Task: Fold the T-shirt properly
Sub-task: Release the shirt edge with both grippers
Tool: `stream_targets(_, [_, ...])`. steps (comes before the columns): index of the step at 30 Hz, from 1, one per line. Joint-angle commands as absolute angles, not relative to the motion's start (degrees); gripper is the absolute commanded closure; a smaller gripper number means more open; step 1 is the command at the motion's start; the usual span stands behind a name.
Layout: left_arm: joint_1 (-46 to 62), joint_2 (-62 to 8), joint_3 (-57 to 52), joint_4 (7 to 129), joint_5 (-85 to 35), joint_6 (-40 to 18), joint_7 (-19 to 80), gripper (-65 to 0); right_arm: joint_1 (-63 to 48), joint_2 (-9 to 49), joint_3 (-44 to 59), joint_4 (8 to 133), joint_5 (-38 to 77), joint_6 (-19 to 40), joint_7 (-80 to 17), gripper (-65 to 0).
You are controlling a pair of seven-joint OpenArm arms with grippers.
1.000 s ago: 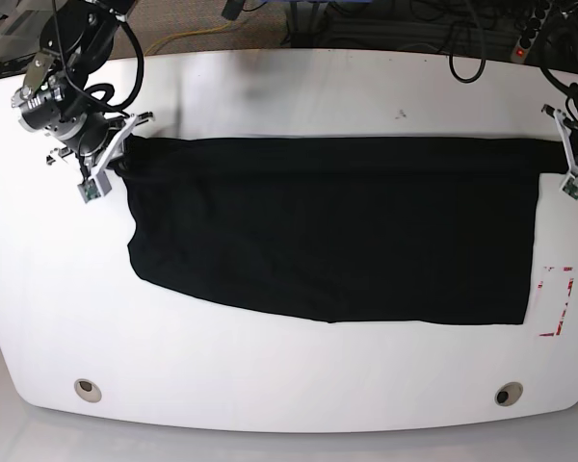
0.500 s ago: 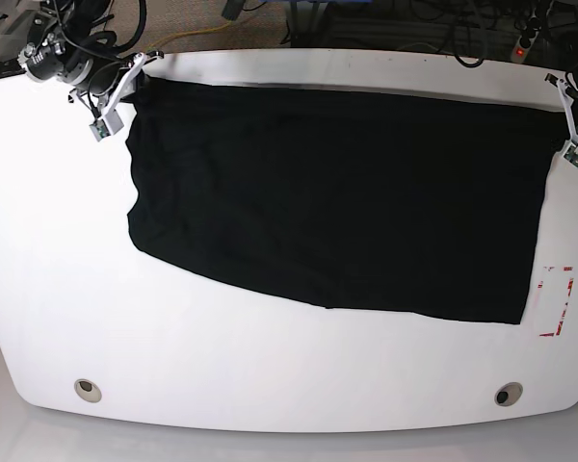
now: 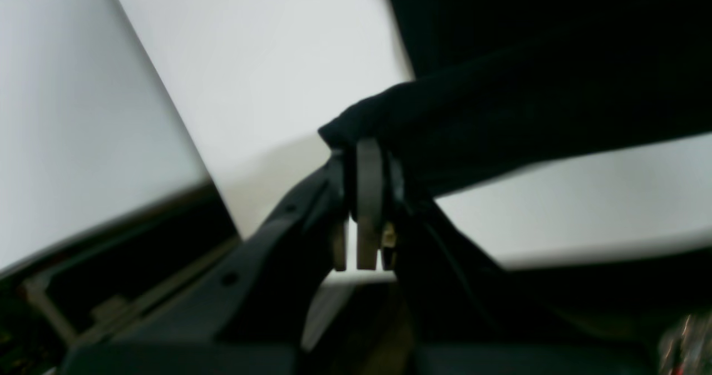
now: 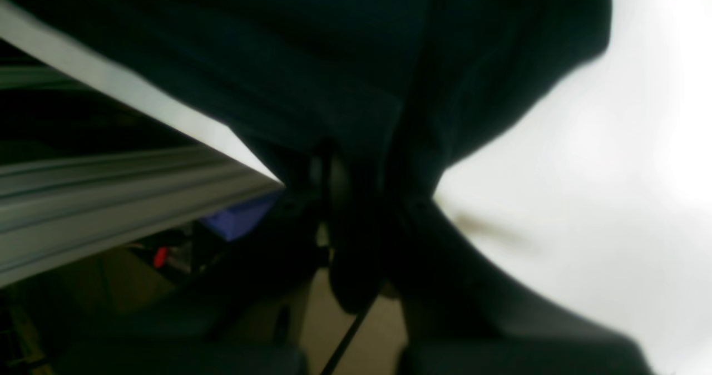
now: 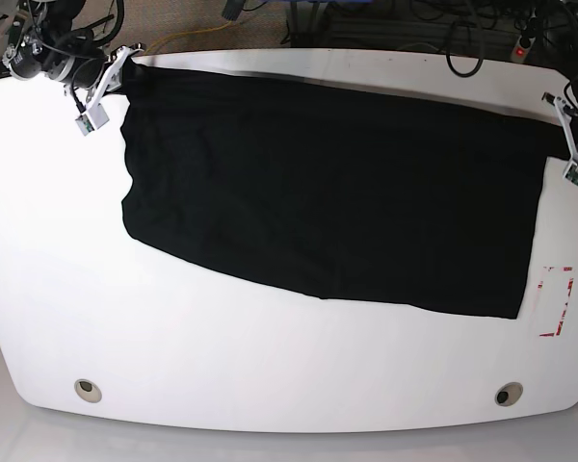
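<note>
One T-shirt [image 5: 328,183] lay spread across the white table [image 5: 270,366], plain black side up, no print showing. Two grippers were engaged: the right gripper [image 5: 123,65] was clamped on the cloth's far corner at one end, the left gripper [image 5: 564,135] likewise pinched the opposite far corner. One red-marked rectangle [image 5: 556,301] sat beside the hem.

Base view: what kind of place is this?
Probably a robotics lab bench. A white table holds only a black T-shirt, pinched at two corners by the left gripper and right gripper. Cables and a power strip lie behind it.
</note>
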State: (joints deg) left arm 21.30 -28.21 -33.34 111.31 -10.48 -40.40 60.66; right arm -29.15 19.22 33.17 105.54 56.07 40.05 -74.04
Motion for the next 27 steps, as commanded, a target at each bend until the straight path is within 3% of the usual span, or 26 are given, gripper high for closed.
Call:
stream_targets(1, [17.10,-28.35,-33.19,111.96,-9.63,-40.00,60.53,0.0,-27.03,20.97,33.71,106.15,57.98,40.00,-73.45,-0.6])
stream_targets(15, [-0.40,-27.47,-21.58,92.79,-5.41,-40.00,60.44,0.0,-14.37,20.88,30.37,94.11,57.80,40.00,-73.54,-1.3])
stream_targets(24, [-2.51,-29.41,-16.48,80.13,-5.32,-40.00,51.03,-0.6,-7.60,21.23,29.32,86.02,55.60,40.00,-73.36,-1.4])
stream_targets(27, [-2.51,-29.76,-14.73,78.90,-5.32,-40.00,49.71,-6.4,-6.37,21.23,29.41,86.11,50.95,40.00,-73.63,-5.2])
